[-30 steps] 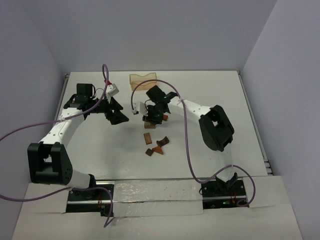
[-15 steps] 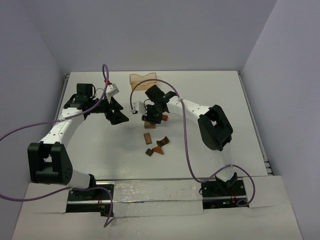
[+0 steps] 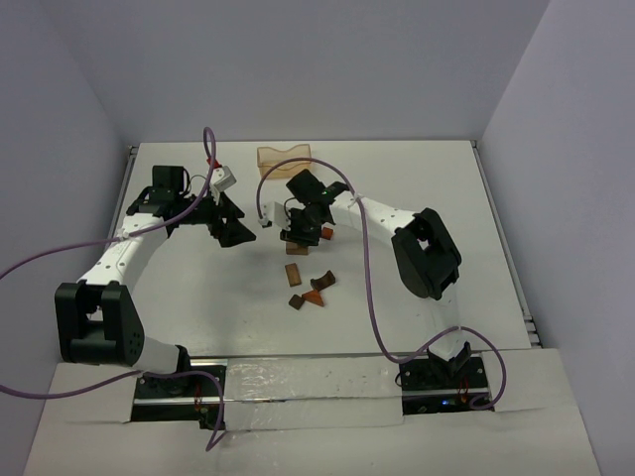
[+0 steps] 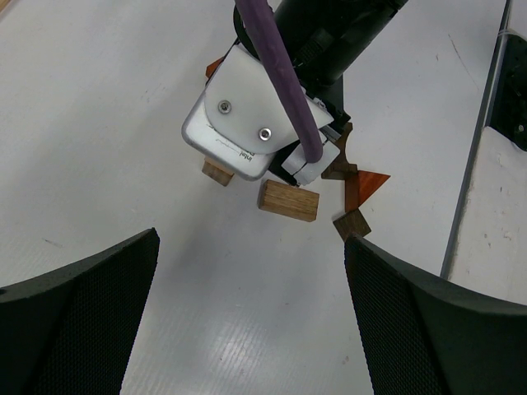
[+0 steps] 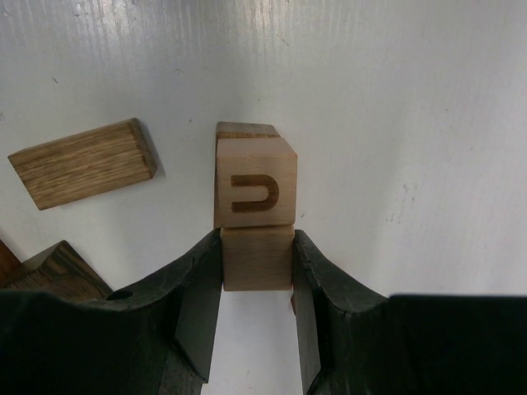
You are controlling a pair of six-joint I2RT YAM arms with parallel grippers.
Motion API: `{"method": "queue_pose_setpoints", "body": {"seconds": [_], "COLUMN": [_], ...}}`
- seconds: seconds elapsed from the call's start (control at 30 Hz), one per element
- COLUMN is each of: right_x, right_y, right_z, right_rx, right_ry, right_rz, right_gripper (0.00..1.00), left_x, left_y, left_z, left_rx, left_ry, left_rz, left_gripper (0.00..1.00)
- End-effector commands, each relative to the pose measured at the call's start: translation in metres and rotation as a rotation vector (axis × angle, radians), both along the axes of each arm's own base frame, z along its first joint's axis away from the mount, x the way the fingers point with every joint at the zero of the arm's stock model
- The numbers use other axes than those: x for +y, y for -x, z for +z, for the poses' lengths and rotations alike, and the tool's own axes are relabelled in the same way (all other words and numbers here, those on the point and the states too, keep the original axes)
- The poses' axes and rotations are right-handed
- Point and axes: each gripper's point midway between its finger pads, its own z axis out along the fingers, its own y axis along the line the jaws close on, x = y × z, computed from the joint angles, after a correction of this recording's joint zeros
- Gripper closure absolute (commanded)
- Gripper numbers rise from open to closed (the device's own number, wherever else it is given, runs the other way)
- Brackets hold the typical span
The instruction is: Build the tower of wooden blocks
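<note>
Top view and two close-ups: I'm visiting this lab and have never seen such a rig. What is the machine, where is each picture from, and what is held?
Two white robot arms are bolted to a white table. One picture looks down from above; the others come from cameras on each wrist. The left claw is open and empty. The right claw grips a pale tan wooden cube, against a cube marked with a U. Loose nearby: a tan wooden cuboid, dark and reddish wedges, and a pale orange tray.
</note>
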Motion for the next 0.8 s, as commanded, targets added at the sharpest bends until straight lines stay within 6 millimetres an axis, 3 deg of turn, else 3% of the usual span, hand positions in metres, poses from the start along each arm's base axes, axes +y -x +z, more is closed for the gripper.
{"method": "queue_pose_setpoints", "body": {"seconds": [0.0, 0.3, 0.5, 0.7, 0.77], "right_x": [0.0082, 0.0079, 0.0075, 0.0119, 0.0136], "right_y": [-0.0003, 0.0018, 0.0029, 0.0013, 0.0011], "right_z": [0.0074, 0.0073, 0.0045, 0.0088, 0.011], "right_rx": [-0.014, -0.012, -0.007, -0.005, -0.004], "right_ry": [-0.006, -0.004, 0.003, -0.015, -0.021], "right_rz": [0.019, 0.021, 0.018, 0.0, -0.005], "right_gripper": [0.69, 0.68, 0.49, 0.35, 0.25], "left_x": [-0.0027, -0.0031, -0.0029, -0.0029, -0.003], "left_y": [-0.0113, -0.0121, -0.0119, -0.0116, -0.0116], "left_z": [0.018, 0.0171, 0.0166, 0.0161, 0.016], "left_rx": [-0.082, -0.077, -0.076, -0.076, -0.075], "left_ry": [0.031, 0.034, 0.032, 0.032, 0.033], "left_rz": [-0.025, -0.025, -0.025, -0.024, -0.024], "left_gripper": [0.01, 0.01, 0.01, 0.01, 0.01]}}
